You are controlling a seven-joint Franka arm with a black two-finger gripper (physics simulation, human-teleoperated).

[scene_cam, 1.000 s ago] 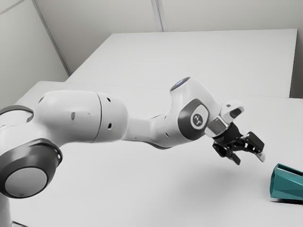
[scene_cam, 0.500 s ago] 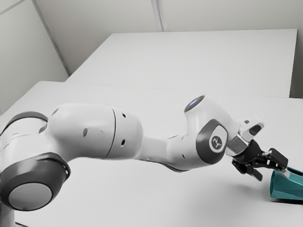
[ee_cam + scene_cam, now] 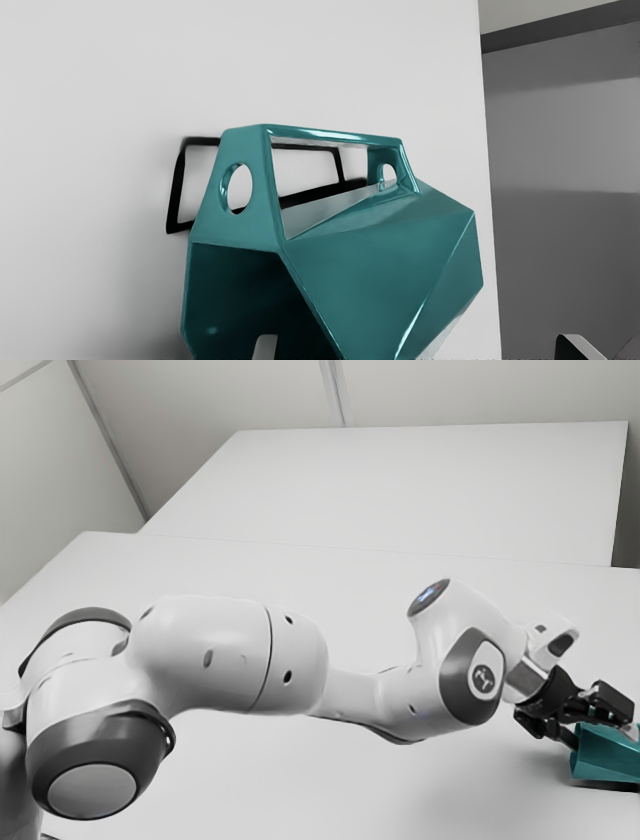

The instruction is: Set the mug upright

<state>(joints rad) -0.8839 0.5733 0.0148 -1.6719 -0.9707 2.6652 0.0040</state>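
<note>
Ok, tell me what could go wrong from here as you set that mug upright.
The end effector is open, with one finger in line with the mouth of the mug: closing might grip only a wall, letting the mug swing when lifted.

The mug's sides are slanted, so the fingers could slip.

The mug lies on its side, apparently near the table's edge; a nudge that way might tip it off.

A white table (image 3: 260,780) stands near pale walls (image 3: 210,410).
</note>
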